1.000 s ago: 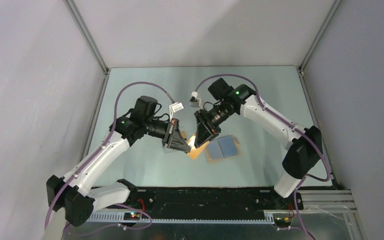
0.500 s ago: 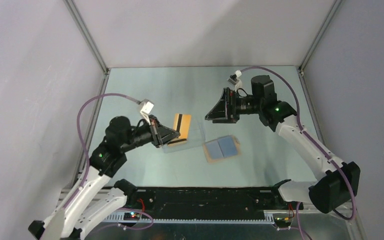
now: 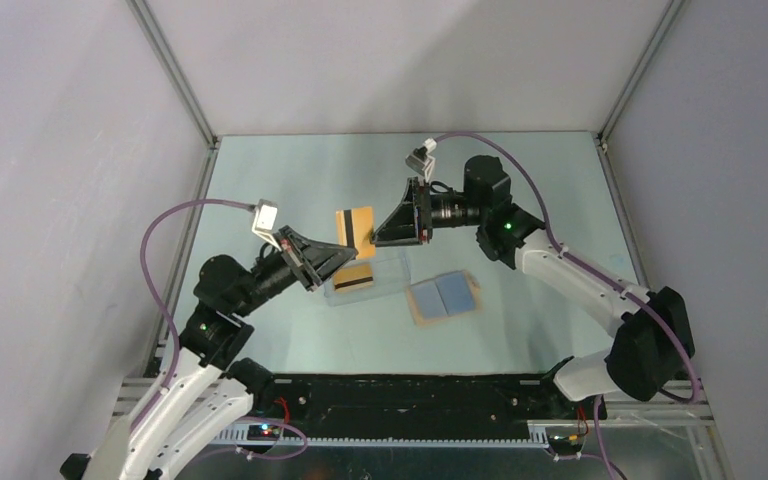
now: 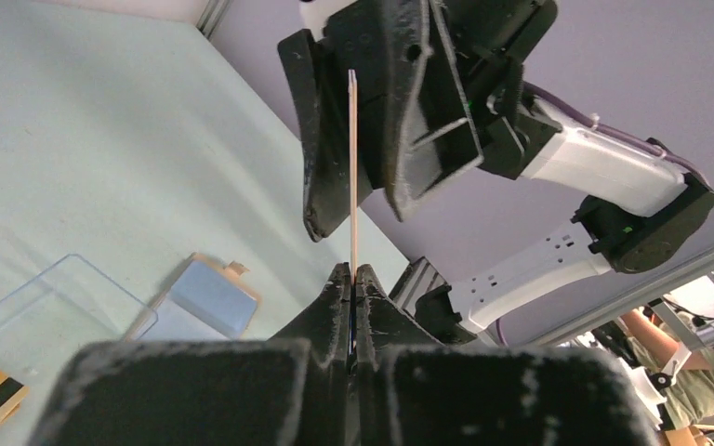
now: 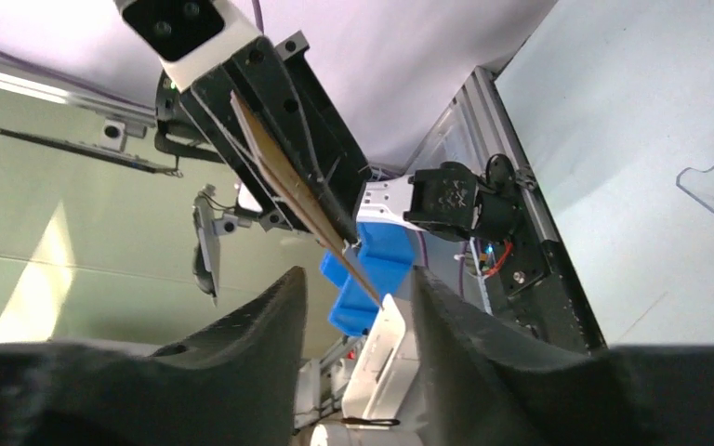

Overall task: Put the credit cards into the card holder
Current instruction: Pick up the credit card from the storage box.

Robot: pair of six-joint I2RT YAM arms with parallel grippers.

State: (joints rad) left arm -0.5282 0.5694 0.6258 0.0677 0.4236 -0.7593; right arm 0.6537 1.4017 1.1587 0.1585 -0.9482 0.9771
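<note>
My left gripper [image 3: 343, 253] is shut on the lower edge of an orange-yellow credit card [image 3: 355, 224] and holds it upright above the table. In the left wrist view the card [image 4: 352, 167] shows edge-on, rising from the closed fingertips [image 4: 339, 282]. My right gripper [image 3: 374, 232] is open, with its jaws on either side of the card's far edge. In the right wrist view the card [image 5: 288, 177] points into the gap of that gripper [image 5: 358, 307]. A second card [image 3: 353, 281] with a black stripe lies in the clear box. The card holder [image 3: 443, 297] lies open on the table, blue side up.
A clear plastic box [image 3: 385, 268] stands on the table under the held card, left of the card holder. It also shows in the left wrist view [image 4: 65, 297]. The table's metal frame rails [image 3: 190, 230] run along the left and right edges.
My left gripper lifted the card up and slightly back. My right gripper swung left and came to the card, so its open jaws now straddle the card's edge.
</note>
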